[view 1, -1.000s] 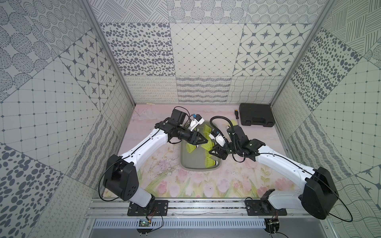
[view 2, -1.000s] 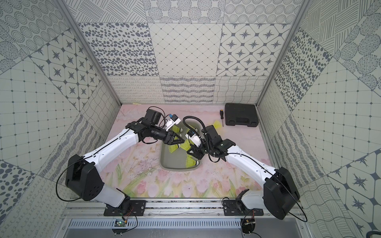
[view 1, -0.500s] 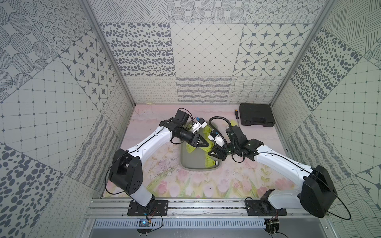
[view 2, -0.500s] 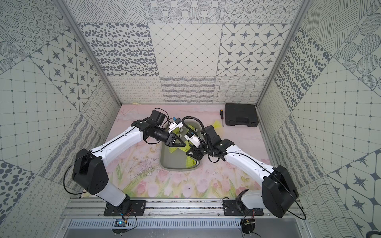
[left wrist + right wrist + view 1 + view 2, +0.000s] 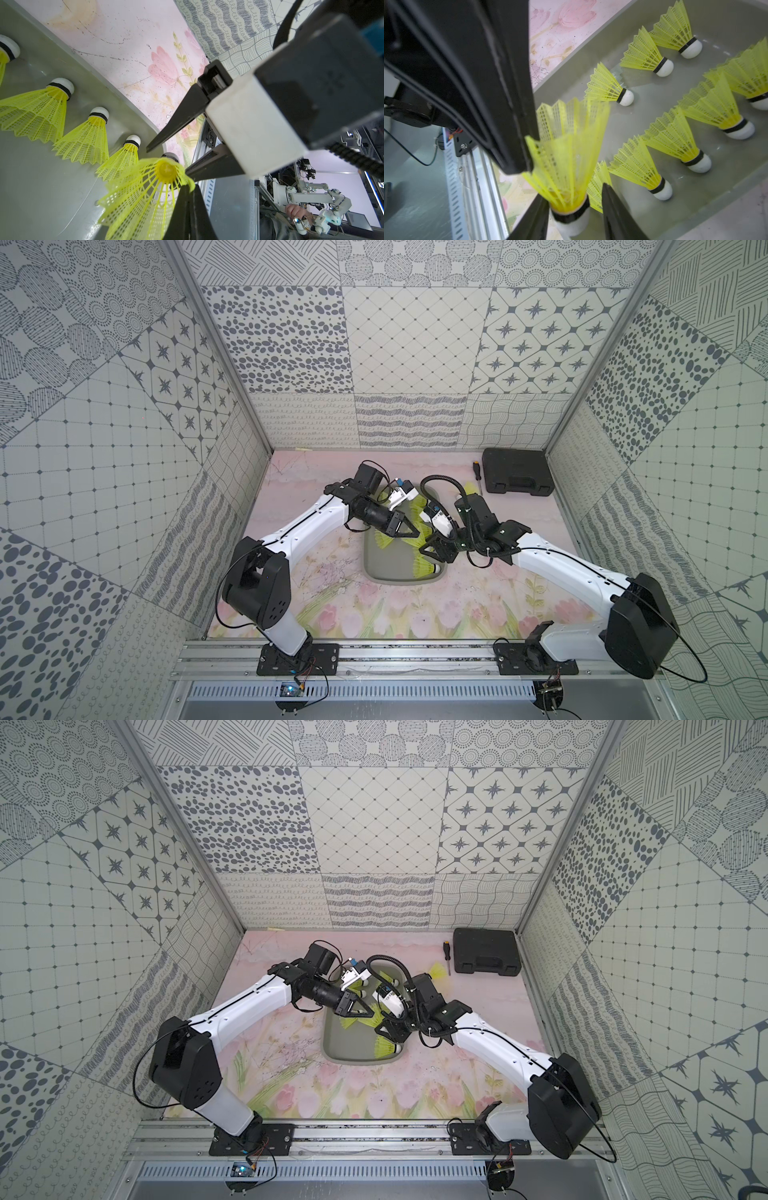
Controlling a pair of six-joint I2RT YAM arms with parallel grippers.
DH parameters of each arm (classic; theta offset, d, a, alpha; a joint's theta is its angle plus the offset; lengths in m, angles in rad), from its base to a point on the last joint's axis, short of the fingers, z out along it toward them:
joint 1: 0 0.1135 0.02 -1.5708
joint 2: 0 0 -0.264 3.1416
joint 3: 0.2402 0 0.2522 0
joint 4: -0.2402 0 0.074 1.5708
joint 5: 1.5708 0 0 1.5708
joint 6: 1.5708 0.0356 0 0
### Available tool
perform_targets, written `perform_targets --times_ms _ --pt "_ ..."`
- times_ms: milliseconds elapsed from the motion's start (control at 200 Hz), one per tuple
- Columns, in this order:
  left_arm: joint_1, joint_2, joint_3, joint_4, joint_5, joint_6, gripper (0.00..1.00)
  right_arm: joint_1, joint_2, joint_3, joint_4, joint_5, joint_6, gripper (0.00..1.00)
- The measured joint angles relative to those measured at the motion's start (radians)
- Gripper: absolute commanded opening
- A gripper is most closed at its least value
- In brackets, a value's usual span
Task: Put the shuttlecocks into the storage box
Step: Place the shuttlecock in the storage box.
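Left fingers have shut on skirt of shuttlecock; right fingers parted off its cork: handover above storage box.

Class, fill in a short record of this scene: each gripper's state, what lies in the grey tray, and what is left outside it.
Shallow grey plastic storage box: several neon yellow plastic shuttlecocks with white tips, lying in two rows.
Left gripper: shut on the skirt rim of another shuttlecock, over the box.
Right gripper: open, fingers either side of that shuttlecock's white tip.
Outside the box: one shuttlecock on the floral mat beside a dark-handled screwdriver; black plastic hard case near the back wall.
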Motion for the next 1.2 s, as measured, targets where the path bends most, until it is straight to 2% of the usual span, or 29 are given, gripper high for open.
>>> perform_targets --times_ms 295,906,1201 --pt "0.0 -0.055 -0.121 0.187 -0.049 -0.153 0.0 0.0 -0.06 -0.032 0.046 0.118 0.023 0.66" --pt "0.0 -0.151 -0.343 0.441 -0.271 -0.467 0.0 0.0 -0.179 -0.121 0.163 0.381 0.098 0.71" --pt "0.0 -0.236 -0.477 0.512 -0.386 -0.613 0.0 0.0 -0.182 -0.135 0.185 0.414 0.108 0.71"
